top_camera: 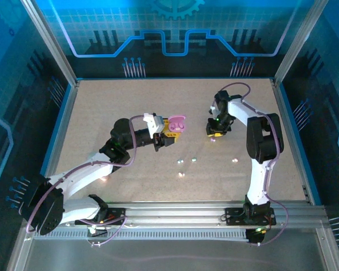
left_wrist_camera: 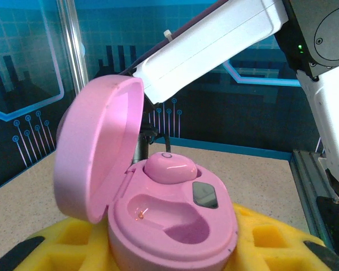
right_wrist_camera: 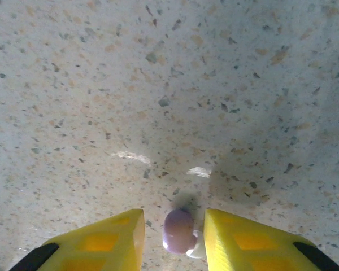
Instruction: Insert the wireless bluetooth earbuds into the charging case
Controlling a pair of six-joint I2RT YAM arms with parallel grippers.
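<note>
My left gripper (top_camera: 170,132) is shut on the pink charging case (top_camera: 178,122), held above the table with its lid swung open. In the left wrist view the case (left_wrist_camera: 175,237) sits between the yellow fingers (left_wrist_camera: 271,237). One pink earbud (left_wrist_camera: 169,167) is seated in its far slot, and the near slot (left_wrist_camera: 169,217) is empty. My right gripper (top_camera: 214,132) points down at the table, right of the case. Its jaws (right_wrist_camera: 172,226) are open around a second pinkish earbud (right_wrist_camera: 179,231) lying on the tabletop. The earbud is close to the right finger (right_wrist_camera: 243,237), with a gap to the left one.
Several small pale glints (top_camera: 181,162) dot the speckled tabletop (top_camera: 130,107) in front of both grippers. The right arm's white link (left_wrist_camera: 214,45) crosses just above and behind the case lid. Blue walls and metal posts (top_camera: 51,45) border the table.
</note>
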